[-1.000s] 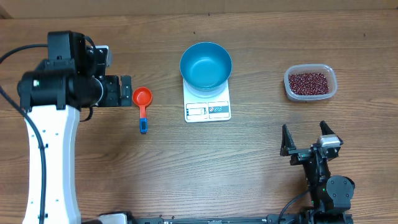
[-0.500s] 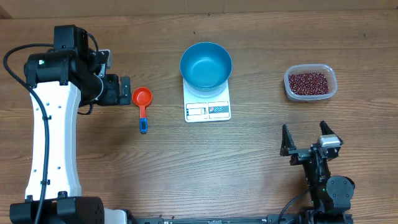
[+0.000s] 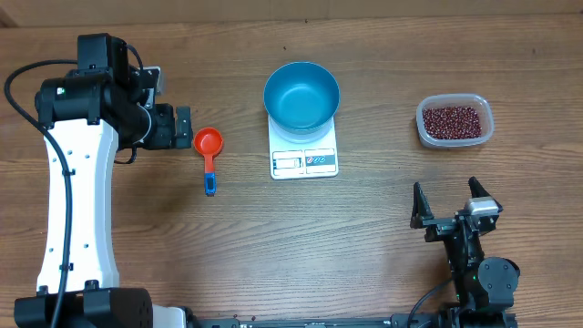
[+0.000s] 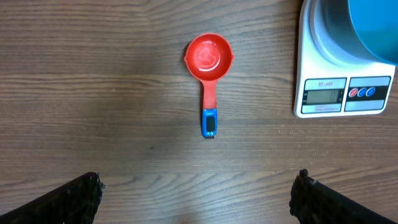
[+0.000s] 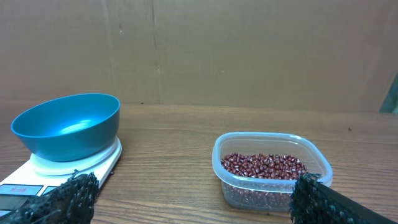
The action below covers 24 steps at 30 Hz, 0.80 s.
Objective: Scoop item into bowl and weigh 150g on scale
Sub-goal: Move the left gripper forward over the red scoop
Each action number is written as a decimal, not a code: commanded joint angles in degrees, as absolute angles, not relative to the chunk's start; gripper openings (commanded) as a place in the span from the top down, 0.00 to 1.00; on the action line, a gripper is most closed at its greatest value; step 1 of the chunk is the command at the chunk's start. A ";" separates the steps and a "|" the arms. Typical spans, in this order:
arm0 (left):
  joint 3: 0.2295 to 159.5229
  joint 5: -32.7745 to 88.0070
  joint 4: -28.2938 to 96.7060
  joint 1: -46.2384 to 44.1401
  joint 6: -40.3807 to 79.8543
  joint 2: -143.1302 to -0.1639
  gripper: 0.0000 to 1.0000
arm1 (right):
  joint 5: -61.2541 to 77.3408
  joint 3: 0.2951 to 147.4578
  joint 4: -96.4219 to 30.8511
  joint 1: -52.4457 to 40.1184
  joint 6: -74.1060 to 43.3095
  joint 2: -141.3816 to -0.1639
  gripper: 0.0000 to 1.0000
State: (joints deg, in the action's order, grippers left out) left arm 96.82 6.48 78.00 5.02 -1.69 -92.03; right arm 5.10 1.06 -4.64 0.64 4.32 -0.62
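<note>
Beans (image 3: 450, 121) lie in the clear tub (image 3: 424, 133) at the table's (image 3: 346, 246) far right, and both grippers are spread wide, gripping nothing.
The left gripper (image 3: 183, 129) hovers with its jaws open just beside the red-orange scoop (image 3: 209, 143), which lies flat with its blue-tipped handle toward the near edge. Farther right stands the scale (image 3: 304, 162) with the blue bowl (image 3: 301, 95) on top. The right gripper (image 3: 446, 202) sits open near the front edge, the beans well apart beyond it.

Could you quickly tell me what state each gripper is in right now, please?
Left gripper: open, holding nothing.
Right gripper: open, holding nothing.
</note>
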 commanded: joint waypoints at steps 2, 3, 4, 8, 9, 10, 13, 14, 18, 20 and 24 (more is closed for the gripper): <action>98.43 7.31 77.97 5.23 -2.59 -92.38 0.00 | 5.19 0.45 -4.40 0.27 4.38 -0.14 0.00; 98.43 7.25 77.93 5.23 -2.61 -92.38 0.00 | 5.19 0.45 -4.40 0.27 4.40 -0.14 0.00; 98.43 7.07 77.80 5.23 -2.61 -92.38 0.00 | 5.19 0.45 -4.40 0.27 4.38 -0.14 0.00; 98.41 6.96 77.32 5.23 -3.07 -92.60 0.00 | 5.19 0.45 -4.40 0.27 4.38 -0.14 0.00; 98.41 6.96 77.28 5.23 -3.44 -92.73 0.01 | 5.19 0.45 -4.40 0.27 4.38 -0.14 0.00; 98.41 6.96 77.25 5.23 -3.92 -92.86 0.00 | 5.19 0.45 -4.40 0.27 4.38 -0.14 0.00; 98.41 6.87 77.28 5.23 -4.78 -93.69 0.01 | 5.19 0.45 -4.40 0.27 4.38 -0.14 0.00; 98.41 6.90 77.28 5.23 -4.78 -94.13 0.00 | 5.19 0.45 -4.40 0.27 4.38 -0.14 0.00; 98.41 6.90 77.32 5.23 -4.75 -96.38 0.00 | 5.19 0.45 -4.40 0.27 4.38 -0.14 0.00; 98.41 6.87 77.32 5.23 -4.78 -97.62 0.00 | 5.19 0.45 -4.40 0.27 4.40 -0.14 0.00; 98.41 6.85 77.34 5.23 -4.78 -100.33 0.00 | 5.19 0.45 -4.40 0.27 4.38 -0.14 0.00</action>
State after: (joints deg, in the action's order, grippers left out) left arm 96.82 6.46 77.54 5.02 -3.44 -98.45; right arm 5.15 1.06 -4.64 0.64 4.32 -0.62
